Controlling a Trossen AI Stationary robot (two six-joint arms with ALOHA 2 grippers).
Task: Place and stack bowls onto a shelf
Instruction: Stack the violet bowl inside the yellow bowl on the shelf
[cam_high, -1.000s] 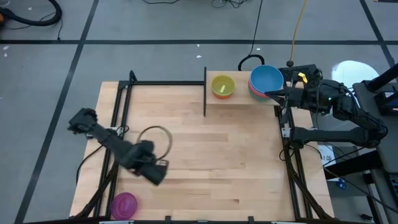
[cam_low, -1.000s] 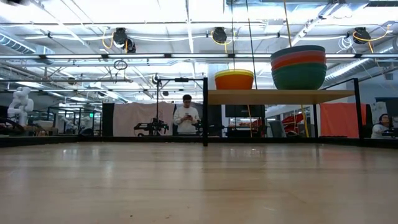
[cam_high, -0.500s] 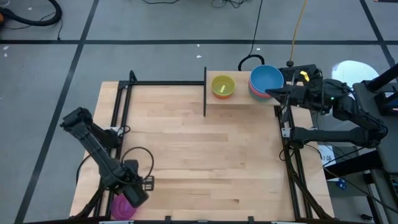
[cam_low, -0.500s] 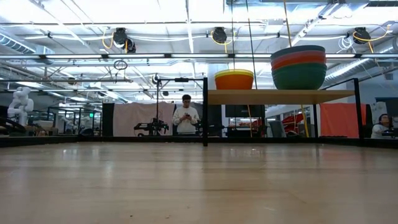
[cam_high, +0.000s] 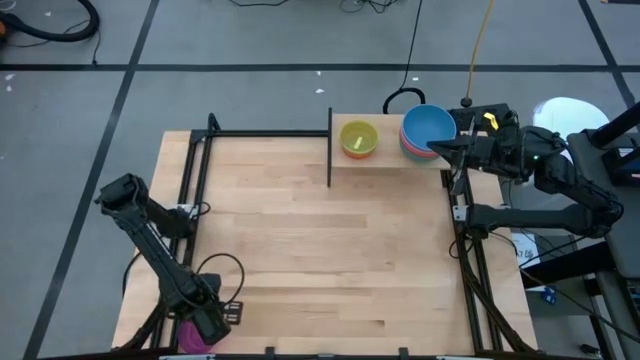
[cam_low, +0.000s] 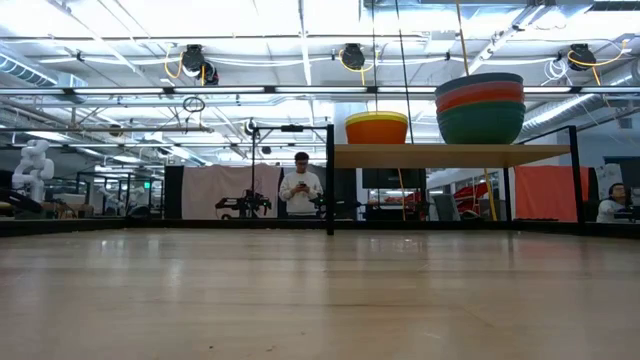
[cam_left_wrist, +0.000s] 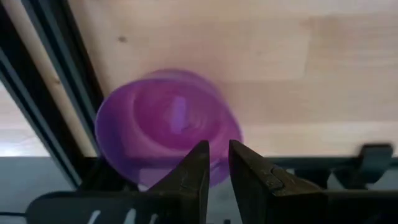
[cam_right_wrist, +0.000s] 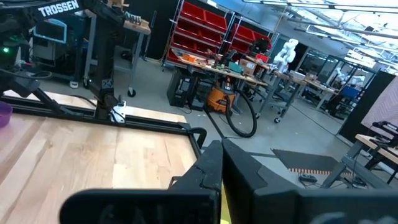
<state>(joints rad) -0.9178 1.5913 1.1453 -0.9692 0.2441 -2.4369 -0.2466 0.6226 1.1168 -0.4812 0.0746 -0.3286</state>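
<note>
Left gripper, fingers nearly closed and empty, is hovering over the purple bowl at the table's near-left corner.

Bright overhead lighting, ceiling glare, purple bowl perhaps slightly blurred

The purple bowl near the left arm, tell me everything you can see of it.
The purple bowl is small, round, plain purple and looks like plastic. It sits alone at the near left corner of the table, beside the black frame rail, right side up. The left hand hangs just above it, fingers nearly together and over its edge; contact cannot be told. From overhead about half of it shows under the arm.
</note>
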